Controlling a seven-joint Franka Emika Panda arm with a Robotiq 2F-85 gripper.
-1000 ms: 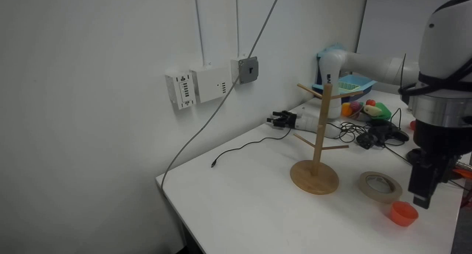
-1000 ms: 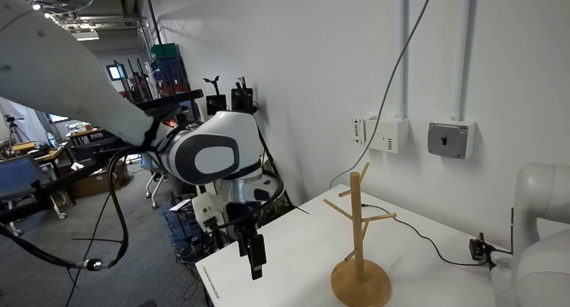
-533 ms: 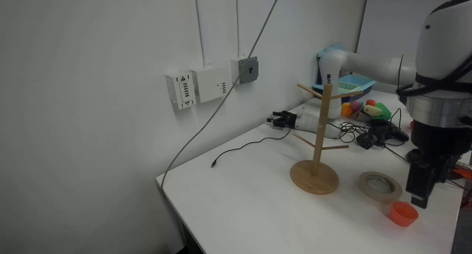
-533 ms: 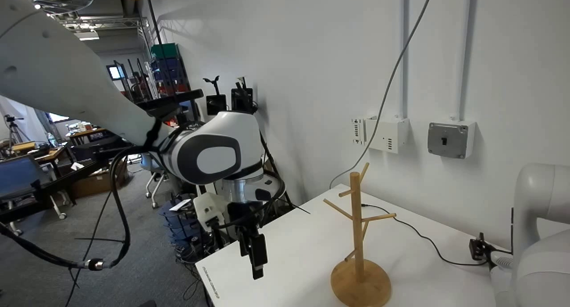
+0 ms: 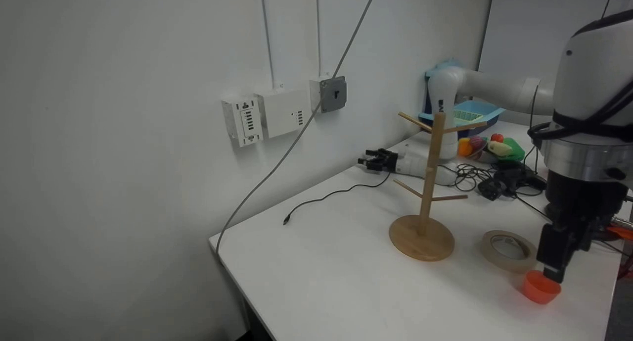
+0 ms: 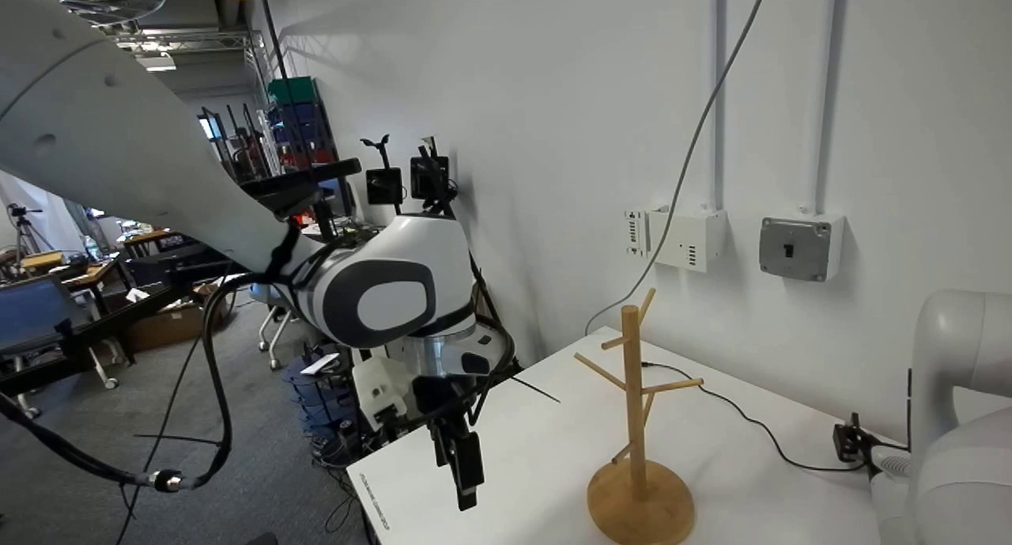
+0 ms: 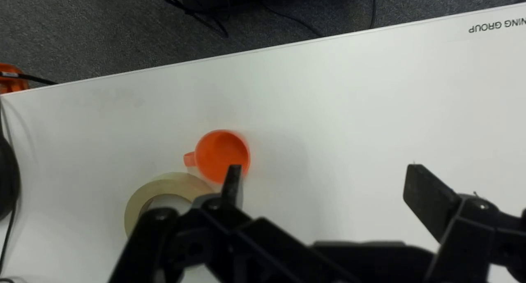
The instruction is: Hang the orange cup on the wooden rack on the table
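The orange cup (image 5: 539,292) stands upright on the white table (image 5: 336,286) near its edge. In the wrist view the cup (image 7: 218,151) shows its open top, with its handle pointing left. The wooden rack (image 5: 429,192) stands upright with bare pegs; it also shows in an exterior view (image 6: 635,418), where the cup is out of view. My gripper (image 7: 324,166) is wide open with nothing between its fingers. Its left finger overlaps the cup's rim in the wrist view; the cup lies left of the gap. In an exterior view the gripper (image 5: 554,262) is just above the cup.
A beige tape roll (image 5: 492,254) lies right beside the cup, between it and the rack. A black cable (image 5: 341,190), another white arm (image 5: 445,103), a black controller (image 5: 494,185) and toy food (image 5: 499,148) lie farther back. The table edge runs past the cup.
My open gripper has moved lower and sideways, to the left in an exterior view, and now overlaps the cup's rim there. The cup, tape roll and rack have not moved.
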